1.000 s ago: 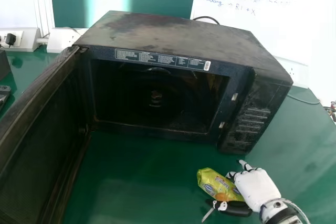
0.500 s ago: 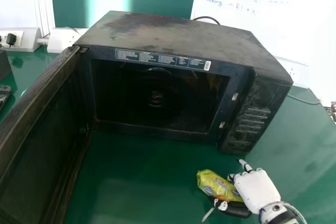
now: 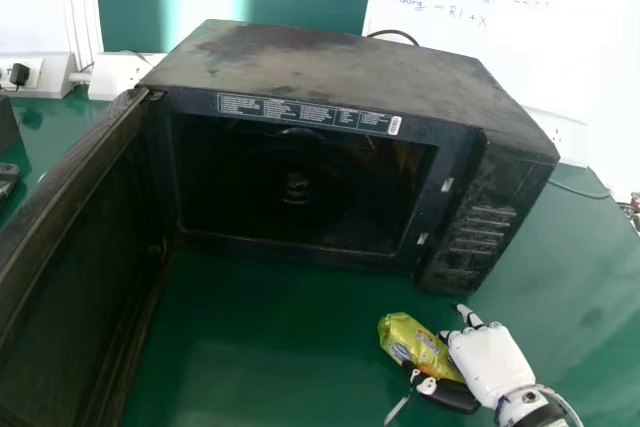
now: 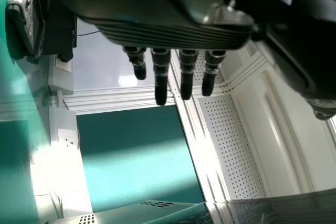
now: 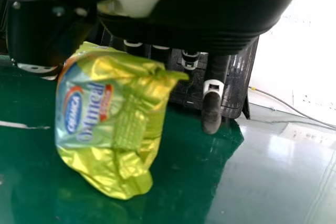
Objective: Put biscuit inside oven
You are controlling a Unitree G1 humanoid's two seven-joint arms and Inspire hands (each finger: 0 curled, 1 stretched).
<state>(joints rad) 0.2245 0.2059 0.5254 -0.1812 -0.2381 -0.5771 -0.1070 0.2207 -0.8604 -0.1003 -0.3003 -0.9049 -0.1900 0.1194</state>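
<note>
"Green counter point(image 3: 250, 347), white board point(image 3: 460, 52) behind. How do the fingers point(image 5: 211, 114) stand?"

"On the right hand point(image 3: 490, 362), one points out straight; the others close with the thumb point(image 3: 450, 395) on the pack point(image 3: 408, 339), pinching it along its side."

"Is it off the counter?"

"I can't tell. It sits just out from the oven point(image 3: 350, 72), near the control panel point(image 3: 475, 237) end."

"And the left hand point(image 4: 186, 74)?"

"Idle in its wrist view, fingers straight and a little spread."

"So, how would you carry it in?"

"Firm enough to hold, no harder; the wrapper looks soft and may crumple or slip. Lift first, clear of the sill point(image 3: 300, 246), then come left until it faces the mouth point(image 3: 300, 182). Only then go forward."

"What might catch?"

"That straight finger, on the panel side of the frame. Keep the wrist off the door point(image 3: 80, 277) too, though it's wide open. Once well inside, lower the pack, then let go."
</note>
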